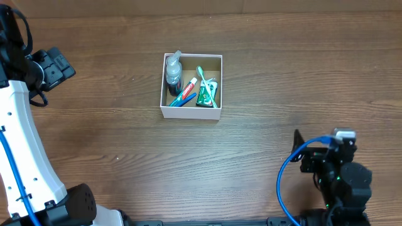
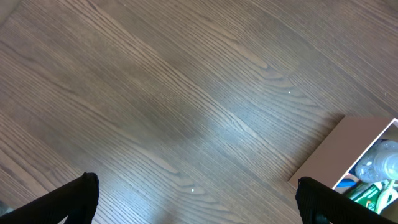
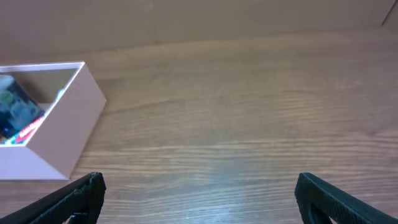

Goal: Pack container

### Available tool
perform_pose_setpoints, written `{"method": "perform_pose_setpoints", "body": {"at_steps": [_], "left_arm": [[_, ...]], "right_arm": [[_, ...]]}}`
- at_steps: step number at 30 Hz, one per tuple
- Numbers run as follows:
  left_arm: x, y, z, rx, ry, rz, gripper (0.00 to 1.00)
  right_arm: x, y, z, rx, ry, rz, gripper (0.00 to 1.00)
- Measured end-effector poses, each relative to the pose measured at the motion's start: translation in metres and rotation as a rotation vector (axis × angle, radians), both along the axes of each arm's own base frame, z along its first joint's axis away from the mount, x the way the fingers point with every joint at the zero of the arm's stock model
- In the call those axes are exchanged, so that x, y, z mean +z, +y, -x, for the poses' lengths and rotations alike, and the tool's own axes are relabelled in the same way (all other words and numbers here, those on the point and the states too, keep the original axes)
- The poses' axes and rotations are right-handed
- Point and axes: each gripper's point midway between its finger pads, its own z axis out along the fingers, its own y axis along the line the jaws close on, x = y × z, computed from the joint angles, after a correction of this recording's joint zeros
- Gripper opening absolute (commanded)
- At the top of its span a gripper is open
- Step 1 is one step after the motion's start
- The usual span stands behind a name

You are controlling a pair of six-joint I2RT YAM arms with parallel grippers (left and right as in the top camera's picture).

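Two grippers stood apart from the work, both with fingers spread wide and nothing between them. The left gripper [image 2: 198, 190] hung over bare wooden table [image 1: 282, 75] at the left side. The right gripper [image 3: 199, 185] sat at the near right corner.

The container [image 1: 190, 113] stood near the middle of the table, slightly toward the far side. It was upright with its top open and well apart from either arm. It held a clear bottle [image 1: 173, 72] at its left wall, a toothpaste tube [image 1: 188, 90] lying on a slant, a green toothbrush [image 1: 208, 80] and a green packet [image 1: 205, 96]. No toiletry was visible outside the box in any view.

From the left wrist camera the box entered only at the lower right corner, beside the right-hand finger. It therefore lay to that gripper's right and slightly ahead. From the right wrist camera it filled the left edge, so it lay ahead and to that gripper's left.

Overhead, the left arm appeared no nearer than the right, though level with the box across the table's depth. The right arm would have had to reach diagonally. The box is square and offers no long axis, though the toothbrush inside ran roughly from far to near.
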Motion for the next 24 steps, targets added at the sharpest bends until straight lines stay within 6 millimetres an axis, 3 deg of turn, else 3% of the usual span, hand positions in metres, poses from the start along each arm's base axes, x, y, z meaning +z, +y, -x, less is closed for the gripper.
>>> {"method": "perform_pose_setpoints", "body": {"at_steps": [4,15,24], "left_arm": [[0.000,0.000,0.000,0.000,0.001,0.000,1.00],[0.000,0.000,0.000,0.000,0.000,0.000,1.00],[0.000,0.000,0.000,0.000,0.000,0.000,1.00]], "right_arm": [[-0.022,-0.004,0.004,-0.021,-0.013,0.001,1.00],[-0.057,-0.005,0.002,-0.023,-0.050,0.002,1.00],[-0.057,-0.005,0.001,-0.023,-0.056,0.002,1.00]]}}
